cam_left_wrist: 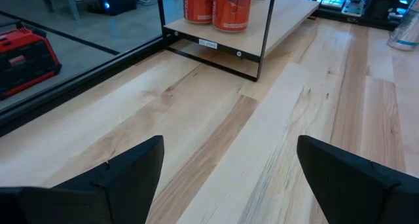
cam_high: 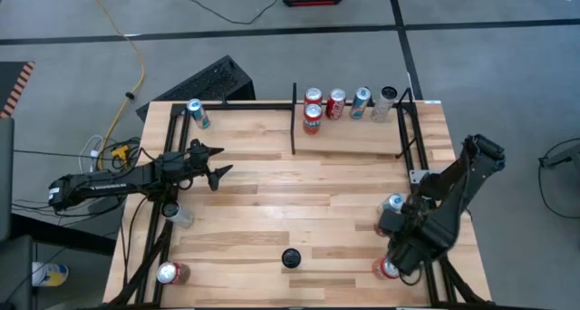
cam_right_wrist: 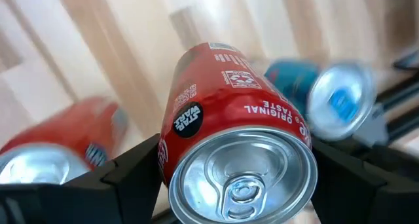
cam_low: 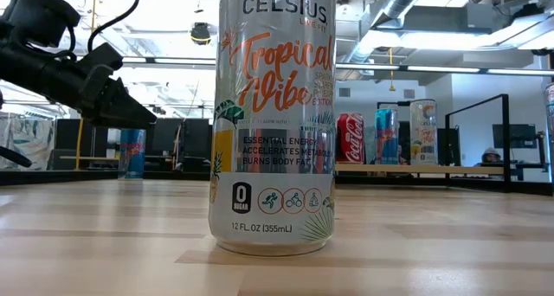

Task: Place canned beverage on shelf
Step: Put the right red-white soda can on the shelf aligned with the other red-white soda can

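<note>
Red can [cam_right_wrist: 239, 145] nearest your lens, clamped between right gripper [cam_right_wrist: 236, 178] fingers | location: worktop's right front corner | left gripper [cam_high: 215, 163] released, left edge | shelf [cam_high: 353, 129] at rear edge.

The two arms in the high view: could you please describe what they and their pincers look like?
Both arms are dark, nearly black, built of jointed segments. The left arm is slim, with white lettering along its side and black cables trailing by its base. The right arm looks bulkier. The left pincer has two dark wedge-shaped fingers; the right pincer has matching flat fingers.
</note>
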### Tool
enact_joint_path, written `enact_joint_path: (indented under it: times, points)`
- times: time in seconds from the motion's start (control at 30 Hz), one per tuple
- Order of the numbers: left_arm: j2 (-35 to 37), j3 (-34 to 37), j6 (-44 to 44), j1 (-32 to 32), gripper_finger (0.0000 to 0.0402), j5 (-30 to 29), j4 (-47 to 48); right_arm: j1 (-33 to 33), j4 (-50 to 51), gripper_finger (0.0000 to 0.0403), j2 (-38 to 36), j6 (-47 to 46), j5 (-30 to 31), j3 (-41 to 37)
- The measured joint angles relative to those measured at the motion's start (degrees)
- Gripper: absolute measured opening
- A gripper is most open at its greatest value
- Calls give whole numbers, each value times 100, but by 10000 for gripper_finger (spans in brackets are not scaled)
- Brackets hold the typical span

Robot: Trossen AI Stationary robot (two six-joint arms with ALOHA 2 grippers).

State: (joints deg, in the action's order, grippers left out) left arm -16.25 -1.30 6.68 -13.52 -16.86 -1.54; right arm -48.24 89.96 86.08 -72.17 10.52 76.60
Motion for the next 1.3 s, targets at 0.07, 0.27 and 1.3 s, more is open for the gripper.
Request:
enact_joint_path:
  times: [0.07,0.27,1.3]
  points:
    - [0,0,0,0,334,-2,0,223,6,337,0,354,158,0]
    - [0,0,0,-2,334,0,1,986,3,337,2,1441,311,0]
    - [0,0,0,-1,334,0,2,7276,-1645,337,46,8668,453,916]
